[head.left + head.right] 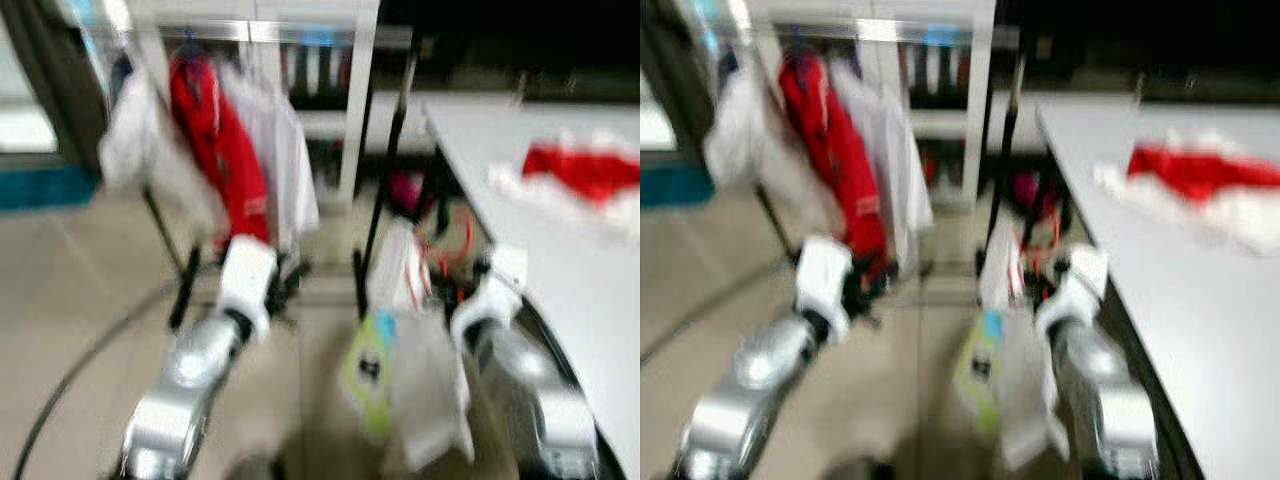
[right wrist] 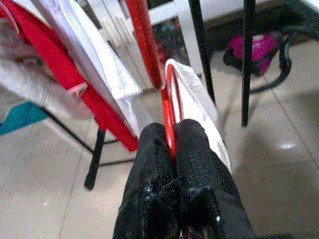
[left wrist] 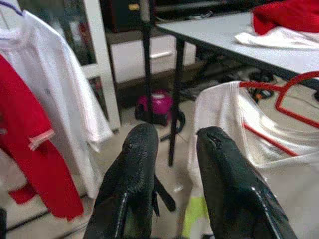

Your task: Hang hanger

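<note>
The right gripper [image 2: 169,142], low at centre-right of the blurred head view, is clamped on a red hanger [image 2: 147,45] carrying a white garment [image 3: 224,124] that droops beside the grey table [image 1: 560,250]. The left gripper [image 3: 172,144], raised lower left, has its fingers parted and holds nothing. What seems to be a clothes rack [image 1: 215,30] with a red shirt [image 1: 215,140] stands upper left.
</note>
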Robot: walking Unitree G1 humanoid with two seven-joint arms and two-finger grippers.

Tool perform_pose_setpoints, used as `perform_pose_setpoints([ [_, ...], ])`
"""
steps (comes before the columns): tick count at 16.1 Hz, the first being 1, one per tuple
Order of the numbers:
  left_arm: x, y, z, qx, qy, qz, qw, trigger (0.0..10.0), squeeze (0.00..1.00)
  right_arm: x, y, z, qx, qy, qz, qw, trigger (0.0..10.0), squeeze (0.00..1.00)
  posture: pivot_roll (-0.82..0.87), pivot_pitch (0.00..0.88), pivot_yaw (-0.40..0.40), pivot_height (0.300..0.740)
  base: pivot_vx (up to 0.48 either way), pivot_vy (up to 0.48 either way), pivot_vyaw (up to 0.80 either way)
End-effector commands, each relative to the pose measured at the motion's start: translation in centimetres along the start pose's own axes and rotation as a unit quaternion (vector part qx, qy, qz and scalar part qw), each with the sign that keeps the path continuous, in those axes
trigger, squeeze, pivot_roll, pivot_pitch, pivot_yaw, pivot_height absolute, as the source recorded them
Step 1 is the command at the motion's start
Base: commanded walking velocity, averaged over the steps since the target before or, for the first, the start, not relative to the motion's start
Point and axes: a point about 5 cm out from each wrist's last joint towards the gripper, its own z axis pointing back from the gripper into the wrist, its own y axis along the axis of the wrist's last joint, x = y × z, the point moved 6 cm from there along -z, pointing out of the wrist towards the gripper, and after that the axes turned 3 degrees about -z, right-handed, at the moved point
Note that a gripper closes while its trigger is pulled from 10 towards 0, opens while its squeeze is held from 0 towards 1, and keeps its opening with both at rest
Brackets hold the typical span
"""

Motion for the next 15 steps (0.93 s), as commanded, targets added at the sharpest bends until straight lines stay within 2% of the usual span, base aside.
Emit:
perform_pose_setpoints([
  [1,-0.1,0.7,-0.1,0.009,-0.004,-0.01,1.0,10.0,0.0,-0.3,1.1,0.1,0.019,0.005,-0.001,1.0,10.0,0.0,0.07,0.003,-0.017,0.74,-0.292,0.0,0.0],
  [6,-0.2,0.8,-0.2,0.009,-0.007,-0.014,1.0,10.0,0.0,-1.6,0.8,0.0,0.012,0.044,0.006,0.999,10.0,0.0,0.07,0.0,-0.012,0.74,-0.286,0.0,0.0],
  [8,-0.2,0.7,-0.2,0.004,-0.009,-0.017,1.0,10.0,0.0,-2.6,1.3,0.2,0.024,0.077,0.018,0.997,10.0,0.0,0.07,0.002,-0.01,0.74,0.0,0.0,0.0],
  [9,-0.2,0.9,-0.3,0.007,-0.014,-0.013,1.0,10.0,0.0,-3.8,2.0,0.4,0.03,0.125,0.039,0.991,10.0,0.0,0.06,0.003,-0.01,0.74,0.0,0.0,0.0],
  [10,-0.4,1.1,-0.4,0.009,-0.01,-0.005,1.0,10.0,0.0,-4.4,2.3,0.5,0.033,0.148,0.051,0.987,10.0,0.0,0.06,0.004,-0.012,0.74,0.0,0.0,0.0],
  [11,-0.9,1.5,-0.5,0.02,-0.005,-0.004,1.0,10.0,0.98,-5.1,2.8,0.6,0.038,0.174,0.061,0.982,10.0,0.0,0.06,0.004,-0.013,0.74,0.0,0.0,0.0],
  [13,-1.5,2.0,-0.7,0.027,-0.002,-0.003,1.0,10.0,1.0,-6.1,3.6,0.8,0.049,0.206,0.065,0.975,10.0,0.0,0.06,0.004,-0.018,0.74,0.0,0.0,0.0],
  [15,-2.0,2.7,-1.3,0.036,-0.006,-0.014,0.999,10.0,1.0,-8.3,4.7,1.3,0.067,0.272,0.075,0.957,10.0,0.0,0.06,0.003,-0.021,0.74,0.0,0.0,0.0],
])
